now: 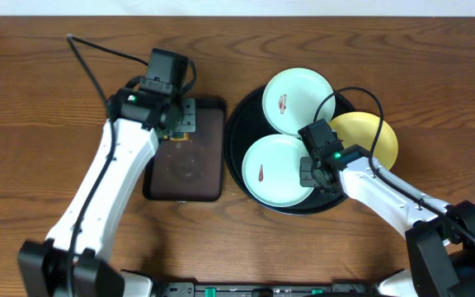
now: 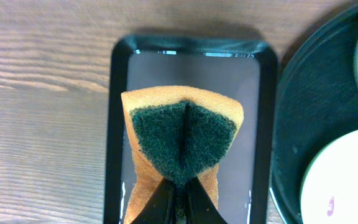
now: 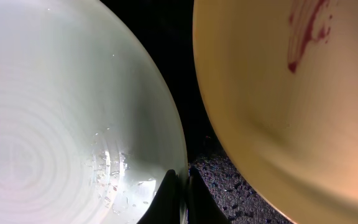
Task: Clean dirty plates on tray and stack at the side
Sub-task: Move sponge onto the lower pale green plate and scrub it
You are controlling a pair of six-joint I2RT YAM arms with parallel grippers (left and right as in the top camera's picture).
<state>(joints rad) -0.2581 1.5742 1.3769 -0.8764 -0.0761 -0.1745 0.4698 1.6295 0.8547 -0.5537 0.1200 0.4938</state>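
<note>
Three dirty plates lie on the round black tray (image 1: 246, 124): a mint plate (image 1: 297, 99) at the back, a mint plate (image 1: 275, 169) at the front with a red smear, and a yellow plate (image 1: 369, 132) on the right. My right gripper (image 1: 310, 173) is shut on the front mint plate's rim (image 3: 180, 155); the yellow plate (image 3: 278, 99) with a red smear lies beside it. My left gripper (image 1: 176, 124) is shut on a folded orange sponge with a green scrub face (image 2: 182, 134), above the rectangular dark-brown tray (image 2: 263, 124).
The rectangular brown tray (image 1: 186, 153) sits left of the black tray (image 2: 309, 124) on the wooden table (image 1: 31, 124). Cables run from both arms across the table.
</note>
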